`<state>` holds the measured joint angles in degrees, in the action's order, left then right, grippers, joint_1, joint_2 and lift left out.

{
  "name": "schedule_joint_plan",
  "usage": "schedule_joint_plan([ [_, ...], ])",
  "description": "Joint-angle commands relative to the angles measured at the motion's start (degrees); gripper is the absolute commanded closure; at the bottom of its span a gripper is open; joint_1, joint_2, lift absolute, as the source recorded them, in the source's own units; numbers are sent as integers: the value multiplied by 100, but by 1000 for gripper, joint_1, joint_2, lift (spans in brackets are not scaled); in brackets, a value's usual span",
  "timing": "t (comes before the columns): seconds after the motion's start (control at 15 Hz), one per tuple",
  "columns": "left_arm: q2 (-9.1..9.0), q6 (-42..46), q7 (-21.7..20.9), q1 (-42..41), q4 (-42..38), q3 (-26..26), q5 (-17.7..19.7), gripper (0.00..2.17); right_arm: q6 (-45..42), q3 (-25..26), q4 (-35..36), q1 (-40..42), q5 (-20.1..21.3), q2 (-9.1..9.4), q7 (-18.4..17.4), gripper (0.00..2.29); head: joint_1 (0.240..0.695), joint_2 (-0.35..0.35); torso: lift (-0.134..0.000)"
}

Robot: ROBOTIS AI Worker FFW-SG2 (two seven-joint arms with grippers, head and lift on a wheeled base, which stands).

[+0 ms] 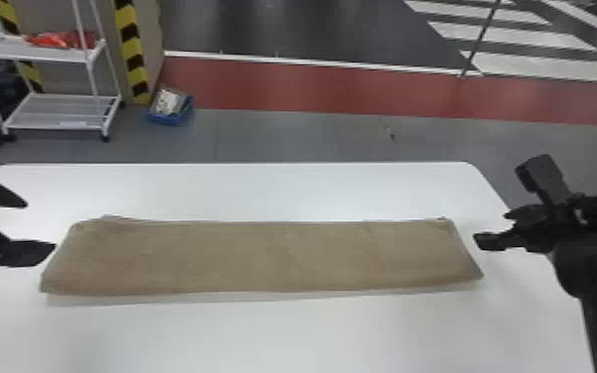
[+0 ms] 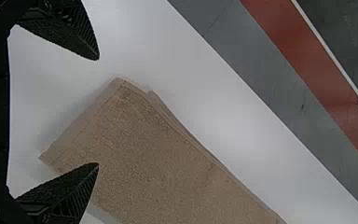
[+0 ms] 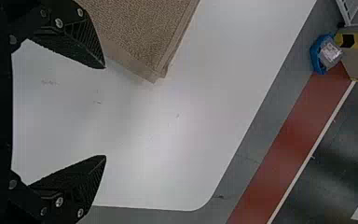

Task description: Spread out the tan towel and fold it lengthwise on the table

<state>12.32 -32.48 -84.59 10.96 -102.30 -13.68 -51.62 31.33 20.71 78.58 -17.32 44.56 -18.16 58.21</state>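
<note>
At the head view's upper left we see a blue bin (image 1: 167, 119) holding a pale package (image 1: 166, 101). The tan towel (image 1: 263, 255) lies in a folded strip across mid-frame on the table (image 1: 282, 332), between the left gripper (image 1: 40, 225) and right gripper (image 1: 501, 206). Both have fingers wide apart, gripping nothing; the left one is clear of the towel.

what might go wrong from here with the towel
The left claw is open with one finger over the towel, so lowering and then closing or dragging it might ruck up that end. The towel's far edge shows layers not quite lined up near its left end, so the fold may end up slightly crooked if left alone.
</note>
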Motion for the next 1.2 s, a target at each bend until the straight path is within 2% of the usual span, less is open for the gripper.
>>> schedule_joint_plan([
  [0.0, 33, 861, 66, -665, -440, -469, 390, 80, -25, 21, -18, 9, -35, -3, 6, 235, 695, -171, -124],
  [0.13, 42, 1354, 197, -1237, -730, -495, 381, 134, -25, 21, -27, 18, -35, -3, 6, 235, 695, -164, -124],
  [0.33, -2, 2057, 663, -1869, -871, -381, 293, 211, -43, 30, -71, 27, -44, -3, -3, 238, 695, -171, -124],
  [0.6, -90, 2215, 1173, -2045, -871, -275, 302, 265, -25, 91, -89, 44, -114, -3, 6, 238, 695, -192, -124],
  [0.87, -143, 2777, 2043, -2203, -730, -196, 302, 265, -61, 232, -203, 44, -193, -91, 6, 235, 695, -211, -124],
  [1.13, -143, 3076, 2403, -2195, -475, -170, 249, 329, -61, 267, -203, 44, -272, -117, 6, 235, 695, -225, -124],
])
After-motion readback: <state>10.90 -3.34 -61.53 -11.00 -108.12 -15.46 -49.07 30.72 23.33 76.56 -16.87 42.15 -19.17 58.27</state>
